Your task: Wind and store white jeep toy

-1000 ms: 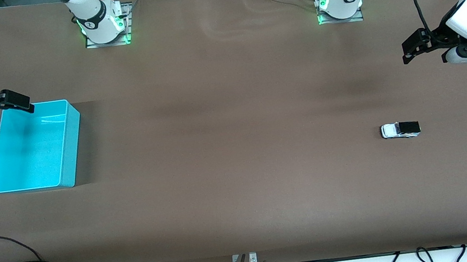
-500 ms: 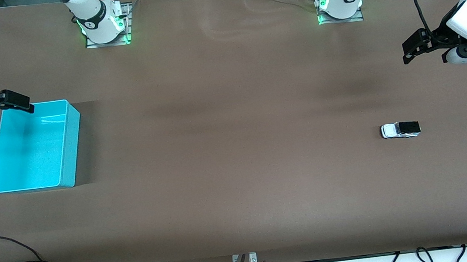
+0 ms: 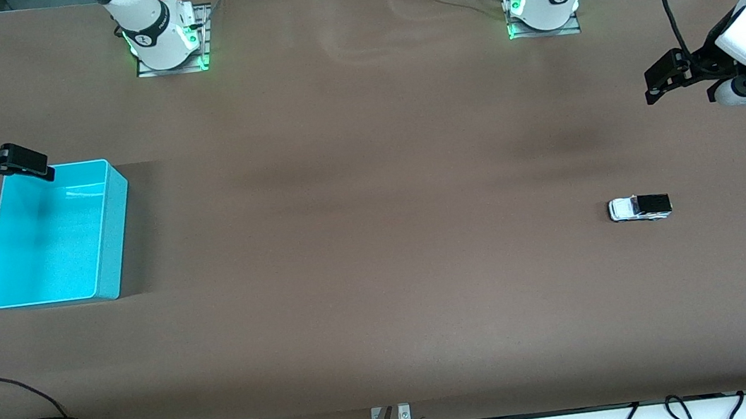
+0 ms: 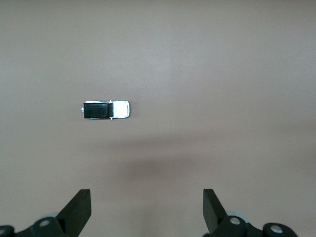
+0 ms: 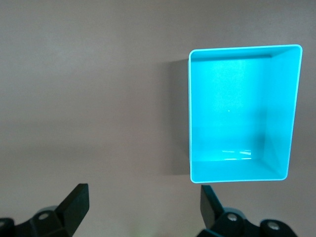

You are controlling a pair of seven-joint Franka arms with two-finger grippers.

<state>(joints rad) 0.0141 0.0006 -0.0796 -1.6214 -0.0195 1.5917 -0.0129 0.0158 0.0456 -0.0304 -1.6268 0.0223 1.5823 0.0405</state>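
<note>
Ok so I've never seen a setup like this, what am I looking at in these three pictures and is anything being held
These are two robot arms at a brown table. One picture looks down from across the table; the other two come from cameras on each arm's wrist. The left claw hangs open over the table at its end, its camera looking down on the white jeep toy. The right claw hangs open at the edge of the turquoise bin, which is empty. Nothing is held.

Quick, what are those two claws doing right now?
Left gripper: open, empty, above the tiny white jeep toy.
Right gripper: open, empty, beside the turquoise plastic bin.
</note>
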